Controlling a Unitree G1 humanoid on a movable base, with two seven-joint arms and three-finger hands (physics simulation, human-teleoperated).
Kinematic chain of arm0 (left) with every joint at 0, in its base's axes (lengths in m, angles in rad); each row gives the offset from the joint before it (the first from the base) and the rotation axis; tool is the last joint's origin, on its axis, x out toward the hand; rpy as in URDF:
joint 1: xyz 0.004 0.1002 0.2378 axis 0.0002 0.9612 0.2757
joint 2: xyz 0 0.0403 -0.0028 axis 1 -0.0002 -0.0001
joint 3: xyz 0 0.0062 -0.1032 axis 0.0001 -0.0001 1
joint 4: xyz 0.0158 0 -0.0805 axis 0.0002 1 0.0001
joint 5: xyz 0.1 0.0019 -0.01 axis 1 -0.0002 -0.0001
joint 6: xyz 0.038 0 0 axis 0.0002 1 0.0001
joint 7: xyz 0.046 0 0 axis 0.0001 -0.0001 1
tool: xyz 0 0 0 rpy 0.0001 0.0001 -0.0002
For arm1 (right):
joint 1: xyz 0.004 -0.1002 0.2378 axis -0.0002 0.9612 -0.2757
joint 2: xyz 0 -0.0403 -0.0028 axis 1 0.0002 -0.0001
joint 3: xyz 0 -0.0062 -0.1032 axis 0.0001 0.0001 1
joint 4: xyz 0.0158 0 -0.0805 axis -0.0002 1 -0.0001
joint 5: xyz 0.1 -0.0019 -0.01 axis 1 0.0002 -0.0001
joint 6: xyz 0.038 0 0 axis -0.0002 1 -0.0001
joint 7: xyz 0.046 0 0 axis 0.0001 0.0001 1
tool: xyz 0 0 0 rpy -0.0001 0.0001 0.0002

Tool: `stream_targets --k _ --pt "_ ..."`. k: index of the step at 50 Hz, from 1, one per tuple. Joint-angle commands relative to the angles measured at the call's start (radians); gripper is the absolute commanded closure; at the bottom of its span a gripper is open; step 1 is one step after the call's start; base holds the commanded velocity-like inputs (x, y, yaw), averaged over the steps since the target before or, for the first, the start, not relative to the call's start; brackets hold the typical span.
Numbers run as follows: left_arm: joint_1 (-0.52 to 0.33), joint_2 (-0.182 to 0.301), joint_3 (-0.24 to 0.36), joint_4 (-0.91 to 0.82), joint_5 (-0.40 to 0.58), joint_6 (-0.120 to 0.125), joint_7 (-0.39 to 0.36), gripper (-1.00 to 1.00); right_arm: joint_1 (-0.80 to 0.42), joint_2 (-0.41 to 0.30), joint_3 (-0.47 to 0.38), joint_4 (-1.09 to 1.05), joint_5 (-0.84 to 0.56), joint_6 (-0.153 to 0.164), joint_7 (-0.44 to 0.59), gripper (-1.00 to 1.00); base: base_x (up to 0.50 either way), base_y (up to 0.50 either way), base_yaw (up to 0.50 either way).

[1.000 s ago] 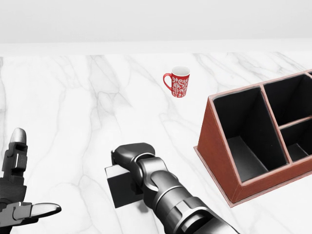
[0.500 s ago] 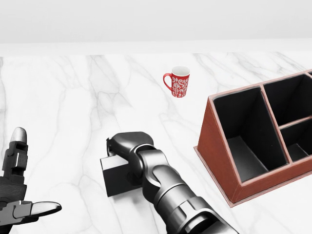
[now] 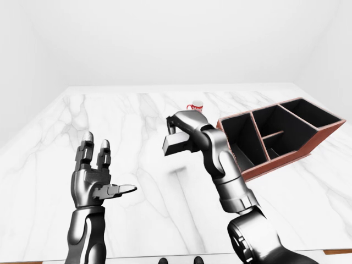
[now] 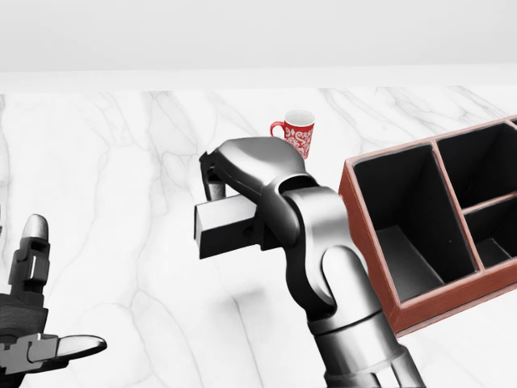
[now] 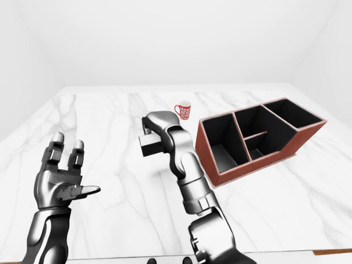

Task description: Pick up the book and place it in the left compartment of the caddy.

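My right hand (image 4: 234, 194) is shut on the book (image 4: 224, 229), a dark block with a pale edge, and holds it in the air above the marble table, left of the caddy. The book's shadow lies on the table below it in the left-eye view (image 3: 179, 171). The caddy (image 4: 367, 259) is a red-brown box with black compartments at the right of the head view; its left compartment (image 4: 408, 222) is empty. My left hand (image 3: 96, 179) is open and empty at the lower left, palm turned inward.
A red and white patterned mug (image 4: 296, 135) stands on the white marble table (image 4: 121, 178) above and left of the caddy. The table's near edge runs along the bottom of the right-eye view (image 5: 275, 254).
My right hand has lifted the book off the table, up and toward the caddy. The left hand has hardly moved.
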Motion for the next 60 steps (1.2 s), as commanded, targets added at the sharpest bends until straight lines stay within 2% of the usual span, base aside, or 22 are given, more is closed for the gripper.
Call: stream_targets --k 1,3,6,8,13,16,18,21,23,26,29,31,33,36,38,41,44,47,49,51,56,60 --pt "-0.002 0.001 -0.006 -0.004 0.013 0.008 0.007 -1.0 0.018 -0.087 -0.087 -0.369 -0.005 0.0 0.121 1.0 0.0 0.0 0.0" --pt "0.002 -0.003 -0.007 0.02 0.016 -0.017 -0.006 -1.0 0.003 -0.112 -0.102 -0.404 0.003 0.0 0.121 1.0 0.0 0.0 0.0" --pt "-0.003 0.004 -0.006 -0.01 0.012 0.015 0.012 -1.0 -0.008 -0.148 -0.125 -0.442 0.028 0.0 0.121 1.0 0.0 0.0 0.0" --pt "0.001 -0.003 -0.008 0.016 0.019 -0.012 -0.002 -1.0 -0.009 -0.17 -0.141 -0.469 0.052 0.0 0.121 1.0 0.0 0.0 0.0" --pt "-0.005 0.001 -0.009 0.003 0.02 0.004 0.009 -1.0 -0.011 -0.239 -0.198 -0.545 0.142 0.0 0.121 1.0 0.0 0.0 0.0" --pt "-0.001 -0.003 -0.013 0.031 0.027 -0.024 -0.004 -1.0 -0.004 -0.283 -0.213 -0.572 0.203 0.0 0.121 1.0 0.0 0.0 0.0" --pt "-0.004 0.004 -0.013 -0.001 0.023 0.007 0.014 -1.0 0.002 -0.305 -0.231 -0.59 0.252 0.0 0.098 1.0 0.0 0.0 0.0" --pt "-0.003 -0.003 -0.015 0.033 0.031 -0.022 -0.002 -1.0 0.022 -0.345 -0.272 -0.61 0.338 0.0 0.039 1.0 0.0 0.0 0.0" --pt "-0.004 0.003 -0.015 0.003 0.027 0.005 0.014 -1.0 0.039 -0.369 -0.272 -0.621 0.385 0.0 0.013 1.0 0.0 0.0 0.0" --pt "-0.002 -0.004 -0.018 0.034 0.036 -0.026 0.0 -1.0 0.059 -0.385 -0.311 -0.637 0.468 0.0 -0.056 1.0 0.0 0.0 0.0" --pt "-0.005 0.004 -0.018 -0.001 0.032 0.01 0.02 -1.0 0.086 -0.393 -0.345 -0.648 0.553 0.0 -0.128 1.0 0.0 0.0 0.0" --pt "-0.007 0.003 -0.018 0.001 0.035 0.01 0.019 -1.0 0.104 -0.391 -0.375 -0.659 0.619 0.0 -0.181 1.0 0.0 0.0 0.0" --pt "-0.004 -0.003 -0.019 0.035 0.04 -0.024 0.002 -1.0 0.135 -0.382 -0.415 -0.657 0.692 0.0 -0.246 1.0 0.0 0.0 0.0" --pt "-0.009 0.004 -0.019 0.007 0.037 0.007 0.019 -1.0 0.166 -0.38 -0.457 -0.635 0.806 0.0 -0.346 1.0 0.0 0.0 0.0" --pt "-0.005 -0.003 -0.022 0.04 0.043 -0.028 0.002 -1.0 0.183 -0.38 -0.484 -0.608 0.883 0.0 -0.416 1.0 0.0 0.0 0.0" --pt "-0.003 -0.002 -0.026 0.049 0.046 -0.038 0.001 -1.0 0.205 -0.373 -0.541 -0.559 1.008 0.0 -0.545 1.0 0.0 0.0 0.0" --pt "-0.01 0.006 -0.025 0.015 0.041 0.001 0.021 -1.0 0.228 -0.39 -0.555 -0.541 1.112 0.0 -0.631 1.0 0.0 0.0 0.0" --pt "-0.01 0.002 -0.025 0.031 0.046 -0.012 0.012 -1.0 0.255 -0.403 -0.561 -0.546 1.184 0.0 -0.7 1.0 0.0 0.0 0.0" --pt "-0.008 0.0 -0.027 0.045 0.048 -0.027 0.006 -1.0 0.268 -0.401 -0.566 -0.533 1.201 0.0 -0.777 1.0 0.0 0.0 0.0" --pt "-0.01 0.006 -0.026 0.015 0.043 0.003 0.02 -1.0 0.287 -0.405 -0.562 -0.519 1.24 0.0 -0.795 1.0 0.0 0.0 0.0" --pt "-0.013 0.005 -0.024 0.013 0.047 0.009 0.023 -1.0 0.332 -0.402 -0.554 -0.475 1.266 0.0 -0.895 1.0 0.0 0.0 0.0" --pt "-0.014 0.001 -0.025 0.039 0.052 -0.013 0.011 -1.0 0.362 -0.384 -0.555 -0.437 1.236 0.0 -1.031 1.0 0.0 0.0 0.0"
